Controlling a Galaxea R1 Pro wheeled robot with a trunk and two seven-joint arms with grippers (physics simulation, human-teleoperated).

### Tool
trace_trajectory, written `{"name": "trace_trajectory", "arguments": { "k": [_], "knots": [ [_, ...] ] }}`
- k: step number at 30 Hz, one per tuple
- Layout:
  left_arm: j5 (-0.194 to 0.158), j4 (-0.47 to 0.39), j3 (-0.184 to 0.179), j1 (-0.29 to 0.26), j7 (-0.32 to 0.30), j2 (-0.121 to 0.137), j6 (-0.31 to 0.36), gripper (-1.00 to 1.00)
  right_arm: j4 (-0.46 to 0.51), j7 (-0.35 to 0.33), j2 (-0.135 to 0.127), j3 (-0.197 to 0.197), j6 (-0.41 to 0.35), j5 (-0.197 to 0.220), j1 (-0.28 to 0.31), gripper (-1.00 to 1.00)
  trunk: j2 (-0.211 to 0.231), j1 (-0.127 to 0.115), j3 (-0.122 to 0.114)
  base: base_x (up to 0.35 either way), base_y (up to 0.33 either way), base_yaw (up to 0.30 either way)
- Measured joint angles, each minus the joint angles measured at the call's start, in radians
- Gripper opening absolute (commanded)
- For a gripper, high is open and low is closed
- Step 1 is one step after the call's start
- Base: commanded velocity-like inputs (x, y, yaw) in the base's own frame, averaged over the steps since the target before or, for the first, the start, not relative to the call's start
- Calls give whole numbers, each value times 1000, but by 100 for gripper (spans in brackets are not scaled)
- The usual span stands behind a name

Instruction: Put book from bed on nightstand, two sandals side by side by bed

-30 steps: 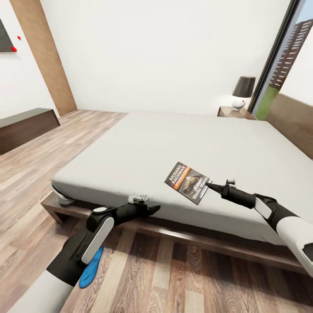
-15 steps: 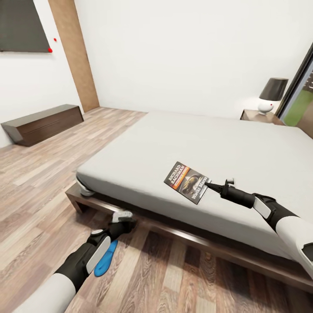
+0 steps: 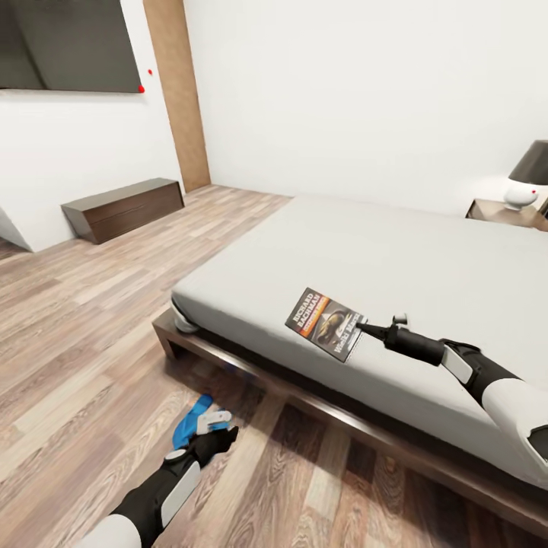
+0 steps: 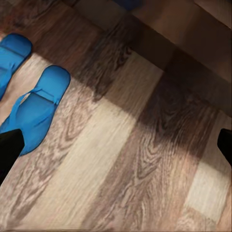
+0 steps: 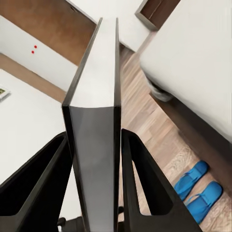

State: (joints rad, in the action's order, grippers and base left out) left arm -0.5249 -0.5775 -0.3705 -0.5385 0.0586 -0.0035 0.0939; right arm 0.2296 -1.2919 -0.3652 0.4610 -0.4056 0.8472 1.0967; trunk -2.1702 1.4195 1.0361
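The right gripper point(image 3: 364, 328) holds the book point(image 3: 325, 323) by its edge, with the two fingers point(image 5: 140, 179) closed on the thin block of pages. In the right wrist view the book stands like a narrow wall between the two dark fingers. The book is lifted above the mattress of the bed point(image 3: 396, 259), near the foot edge of the bed, with its cover facing up and tilted. An edge grip like this probably makes sense because a flat paperback gives the fingers no other place to catch.

The nightstand point(image 3: 508, 213) with its lamp point(image 3: 529, 176) is at the far corner of the bed, well apart from the book, so the robot likely must drive around the bed to reach it.

The two sandals point(image 4: 34, 110) lie side by side on the wood floor point(image 3: 84, 335), beside the foot edge of the bed. This part of the task seems already done. The left gripper point(image 3: 221, 430) hangs low over the floor beside the foot of the bed, just next to the sandals. Its fingers point(image 4: 9, 152) are spread wide and hold nothing, probably because it has no more work there.

A long dark bench point(image 3: 125, 207) stands against the wall, far from the bed, and it carries no lamp.
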Motion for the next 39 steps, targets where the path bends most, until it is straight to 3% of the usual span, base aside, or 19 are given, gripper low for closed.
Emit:
{"name": "trace_trajectory", "arguments": {
  "k": [15,28,39],
  "knots": [
    [0,4,2,5,1,7,-8,100,-3,1,1,13,3,0,0,-100,0,0,0,-157,197,282],
    [3,5,2,5,1,8,-10,100,-6,59,2,15,4,0,0,-100,0,0,0,210,238,282],
    [3,4,2,5,1,8,-10,100,-6,73,4,9,9,2,0,-100,0,0,0,45,39,163]
  ]
}}
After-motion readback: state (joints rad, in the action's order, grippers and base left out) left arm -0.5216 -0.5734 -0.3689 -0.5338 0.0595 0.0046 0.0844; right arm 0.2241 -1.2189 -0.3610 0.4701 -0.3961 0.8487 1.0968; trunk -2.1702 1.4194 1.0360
